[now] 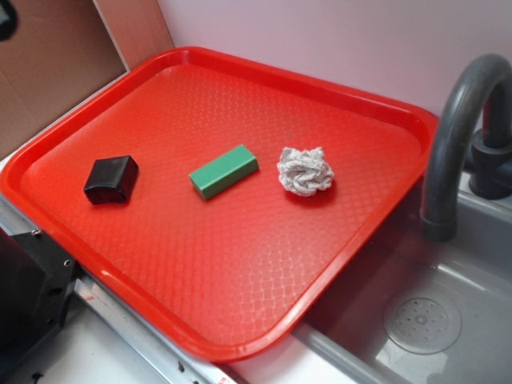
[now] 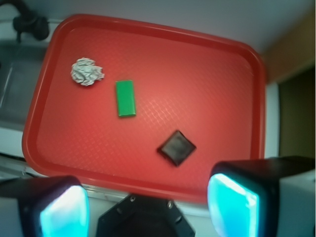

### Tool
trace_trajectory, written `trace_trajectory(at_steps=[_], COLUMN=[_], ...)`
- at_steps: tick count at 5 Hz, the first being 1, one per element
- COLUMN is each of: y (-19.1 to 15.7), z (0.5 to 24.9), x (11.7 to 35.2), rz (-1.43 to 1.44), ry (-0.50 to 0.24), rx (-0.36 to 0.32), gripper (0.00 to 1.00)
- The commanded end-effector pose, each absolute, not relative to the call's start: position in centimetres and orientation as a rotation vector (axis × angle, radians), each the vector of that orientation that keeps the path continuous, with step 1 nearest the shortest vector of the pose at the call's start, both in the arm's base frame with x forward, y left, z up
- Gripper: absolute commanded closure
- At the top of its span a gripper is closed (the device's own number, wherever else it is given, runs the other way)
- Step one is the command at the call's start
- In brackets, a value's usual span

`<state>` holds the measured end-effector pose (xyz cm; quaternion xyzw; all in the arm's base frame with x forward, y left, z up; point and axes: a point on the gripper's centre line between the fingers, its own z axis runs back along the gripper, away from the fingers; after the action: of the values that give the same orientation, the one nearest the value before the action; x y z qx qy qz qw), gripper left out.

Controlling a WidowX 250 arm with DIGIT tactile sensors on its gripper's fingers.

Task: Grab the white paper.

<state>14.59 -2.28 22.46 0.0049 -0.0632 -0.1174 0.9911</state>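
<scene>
Red tray (image 1: 240, 264), raised rim all round, rounded corners, textured floor. Its right corner overhangs the grey sink basin (image 1: 472, 264); the far rim runs near the pale wall. A dark grey faucet (image 1: 460, 120) arches just beside the tray's right corner. Brown board at upper left, beyond the tray.

Contents of tray: 3 items in a rough row, all apart from one another, none touching the rim.
- White paper (image 1: 305, 170), crumpled wad, sits right of centre, nearest the faucet side. Wrist view: white paper (image 2: 87, 71) lies in the upper left part of the tray, near that rim but clear of it.
- Green block (image 1: 224, 171), rectangular, lying flat, mid-tray, just beside the paper w/ a visible gap. Wrist view: green block (image 2: 125, 98).
- Black glossy block (image 1: 110, 179), left portion of tray, well apart from the paper. Wrist view: black glossy block (image 2: 176, 147), turned cornerwise.

Open room: wide bare floor in the front half and the far half of the tray; free space all round the paper, tightest on the green block side.

No brands, labels or legible writing on any item.

Gripper (image 2: 148, 202): seen in wrist view only, at the bottom edge, over the tray's near rim, well apart from the paper. Jaws spread wide, nothing between them; fingers (image 2: 64, 210) show cyan-lit inner faces.
</scene>
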Motion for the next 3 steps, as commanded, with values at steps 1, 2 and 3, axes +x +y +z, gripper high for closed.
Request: trace_trajectory(at_steps=[1,2,3], y=[-5.6,-8.4,-9.9], z=[19.5,17.4,16.0], x=[19.1,20.6,21.6], rz=[-0.733,-0.979,-1.151], ry=[-0.180,-0.208,-0.203], rx=[-0.050,-0.113,-0.122], gripper=[0.00,0.00,0.00])
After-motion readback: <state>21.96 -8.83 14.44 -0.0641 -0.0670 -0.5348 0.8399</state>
